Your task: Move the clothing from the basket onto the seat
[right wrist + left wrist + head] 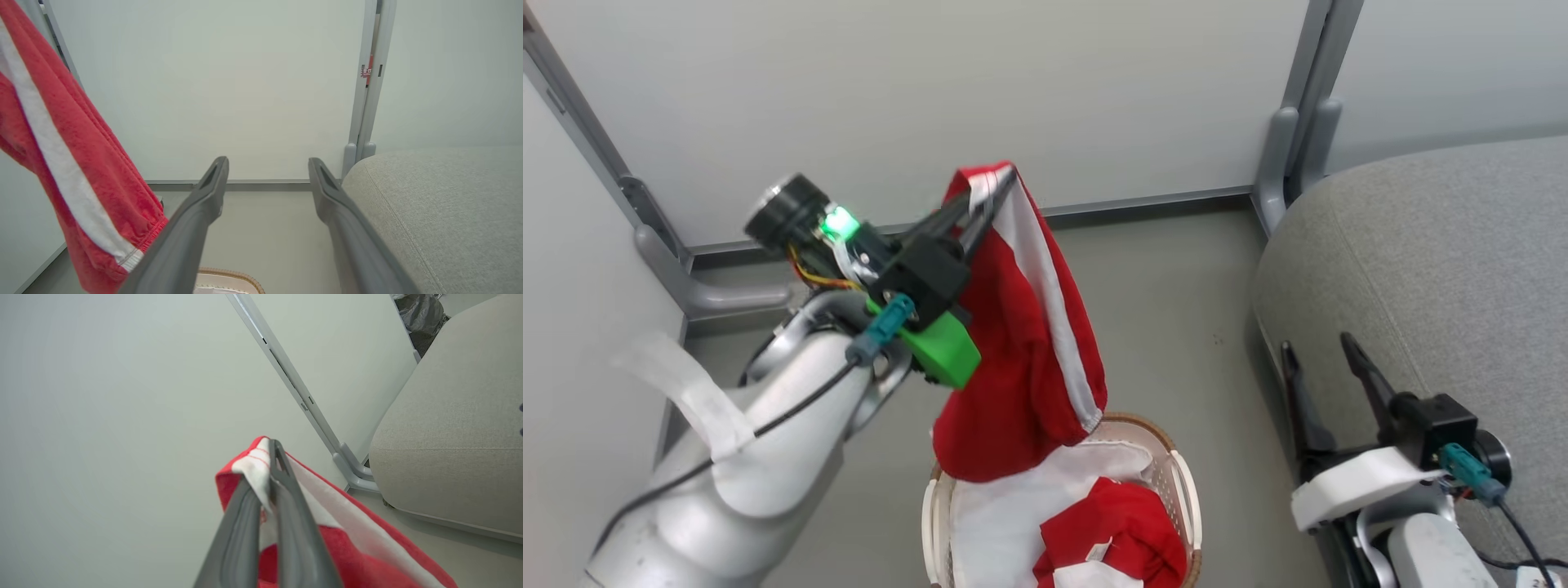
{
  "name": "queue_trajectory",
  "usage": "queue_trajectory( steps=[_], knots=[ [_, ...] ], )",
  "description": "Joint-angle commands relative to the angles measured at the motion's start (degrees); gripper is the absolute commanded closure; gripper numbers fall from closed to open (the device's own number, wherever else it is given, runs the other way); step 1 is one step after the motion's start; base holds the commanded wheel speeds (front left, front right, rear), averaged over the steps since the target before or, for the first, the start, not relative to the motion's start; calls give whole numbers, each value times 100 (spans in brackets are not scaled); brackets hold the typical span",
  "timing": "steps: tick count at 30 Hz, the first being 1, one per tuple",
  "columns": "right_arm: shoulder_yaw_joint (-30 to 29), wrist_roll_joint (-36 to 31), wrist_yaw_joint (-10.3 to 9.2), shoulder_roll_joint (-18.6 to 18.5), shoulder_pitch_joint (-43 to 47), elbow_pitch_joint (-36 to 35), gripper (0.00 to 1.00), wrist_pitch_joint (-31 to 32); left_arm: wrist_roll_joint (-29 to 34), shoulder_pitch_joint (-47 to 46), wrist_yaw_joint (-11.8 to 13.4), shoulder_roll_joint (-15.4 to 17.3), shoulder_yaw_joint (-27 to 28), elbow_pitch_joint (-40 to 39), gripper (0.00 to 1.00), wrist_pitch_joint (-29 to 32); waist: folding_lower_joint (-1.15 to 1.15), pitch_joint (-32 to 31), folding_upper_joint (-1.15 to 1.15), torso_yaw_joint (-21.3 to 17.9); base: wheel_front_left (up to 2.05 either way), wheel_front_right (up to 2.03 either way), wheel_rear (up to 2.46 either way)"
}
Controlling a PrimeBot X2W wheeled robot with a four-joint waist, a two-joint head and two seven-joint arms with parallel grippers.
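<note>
My left gripper point(992, 192) is shut on the top edge of a red garment with a white stripe point(1021, 343), which hangs down over the basket point(1184, 490). In the left wrist view the fingers point(282, 477) pinch the white trim of that garment point(351, 555). A second piece of red clothing point(1119, 531) lies in the basket on its white liner. My right gripper point(1319, 347) stands open and empty beside the grey seat point(1437, 261) at the right. The right wrist view shows its spread fingers point(212, 188), the hanging garment point(69, 163) at left and the seat point(449, 204) at right.
Pale partition walls with grey metal posts point(1298, 122) close off the back and left. Bare grey floor point(1176, 310) lies between the basket and the seat. A dark bag point(421, 314) sits behind the seat in the left wrist view.
</note>
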Motion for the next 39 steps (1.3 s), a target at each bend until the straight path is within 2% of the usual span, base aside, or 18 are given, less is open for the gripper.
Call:
queue_trajectory(
  steps=[1,7,13,17,31,39],
  knots=[
    [109,-24,-4,-23,-65,-28,0,-26,-77,-155,-6,74,-22,-53,100,36,0,-33,0,-8,0,0,0],
    [900,149,-4,-23,-303,-100,0,-26,-303,-614,-7,199,21,-26,100,110,0,-76,0,-43,0,0,0],
    [1870,271,-4,-25,-621,81,0,-26,-457,-863,-1,88,-47,7,100,101,0,-146,0,-4,0,0,0],
    [2320,262,-4,-26,-923,387,0,-26,-469,-955,1,36,-136,-52,100,77,0,-179,0,57,0,0,0],
    [3086,254,-4,-24,-2220,2010,0,-20,-497,-1056,1,-181,-524,-386,100,70,0,-189,0,214,0,0,0],
    [3388,342,-4,-21,-2606,2258,0,-20,-568,-1244,2,-303,-722,-712,100,170,0,-169,0,275,0,0,0]
  ],
)
